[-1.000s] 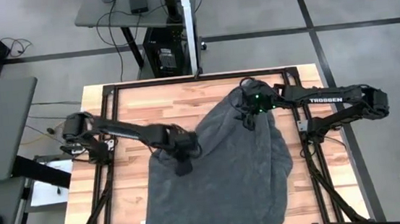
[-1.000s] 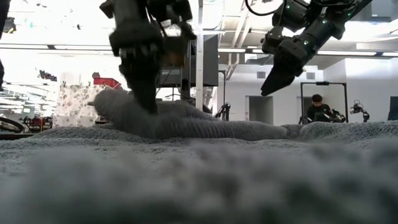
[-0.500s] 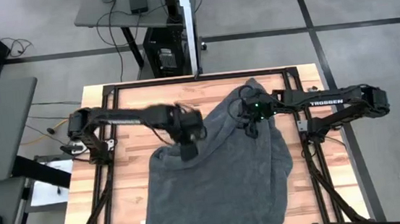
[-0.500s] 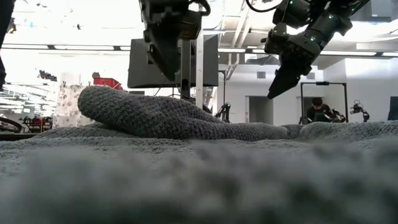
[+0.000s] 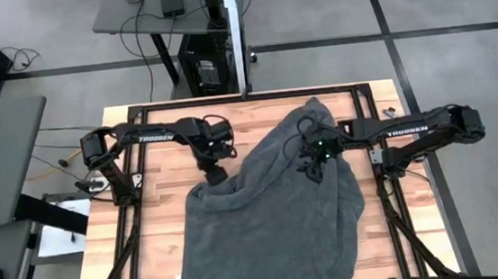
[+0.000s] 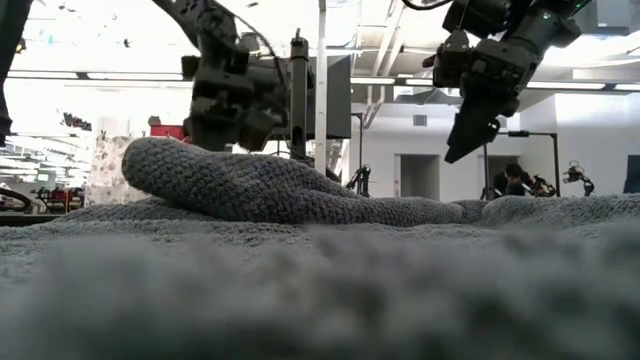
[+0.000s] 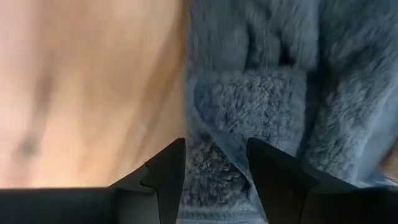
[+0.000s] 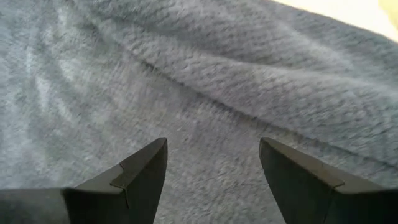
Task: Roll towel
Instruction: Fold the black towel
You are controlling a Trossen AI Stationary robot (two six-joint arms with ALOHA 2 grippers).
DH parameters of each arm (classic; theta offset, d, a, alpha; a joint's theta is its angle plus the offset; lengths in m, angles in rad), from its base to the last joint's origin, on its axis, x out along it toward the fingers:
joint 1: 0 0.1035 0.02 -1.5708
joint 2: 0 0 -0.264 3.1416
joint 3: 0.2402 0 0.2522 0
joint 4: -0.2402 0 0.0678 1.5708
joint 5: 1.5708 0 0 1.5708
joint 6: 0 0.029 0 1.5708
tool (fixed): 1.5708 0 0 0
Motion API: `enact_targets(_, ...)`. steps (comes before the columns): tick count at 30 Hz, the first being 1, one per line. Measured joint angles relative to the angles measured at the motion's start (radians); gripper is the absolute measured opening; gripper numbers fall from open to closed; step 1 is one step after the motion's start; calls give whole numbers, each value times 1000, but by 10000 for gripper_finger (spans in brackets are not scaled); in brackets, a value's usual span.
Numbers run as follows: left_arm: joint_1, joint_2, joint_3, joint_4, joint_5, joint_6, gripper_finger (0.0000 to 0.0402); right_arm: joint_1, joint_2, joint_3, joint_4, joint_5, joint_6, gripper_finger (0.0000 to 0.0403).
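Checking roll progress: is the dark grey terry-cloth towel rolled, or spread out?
Mostly spread: the dark grey terry-cloth towel isn't rolled, only bunched into a ridge along its far end.

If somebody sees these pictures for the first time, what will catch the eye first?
A big dark grey towel covers most of the wooden table, crumpled into a ridge at its far end. The left hand hovers open at the towel's left edge, and the right hand hangs open above the cloth.
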Motion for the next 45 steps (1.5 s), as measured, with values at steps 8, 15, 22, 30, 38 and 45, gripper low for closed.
enact_targets(8,-1,0,-23,72,104,-39,158,1,0,0,12,6,7,248)
enact_targets(15,-44,10,-25,133,105,-24,158,1,0,0,21,7,7,248)
enact_targets(22,-100,10,-25,208,104,-32,85,-14,0,0,21,10,6,248)
enact_targets(30,-94,1,4,105,48,-40,2,-52,0,1,17,10,4,248)
enact_targets(38,24,-194,112,-18,-305,1,0,-57,0,1,18,10,4,248)
enact_targets(45,191,-304,117,-114,-521,42,0,-57,0,1,17,10,5,248)
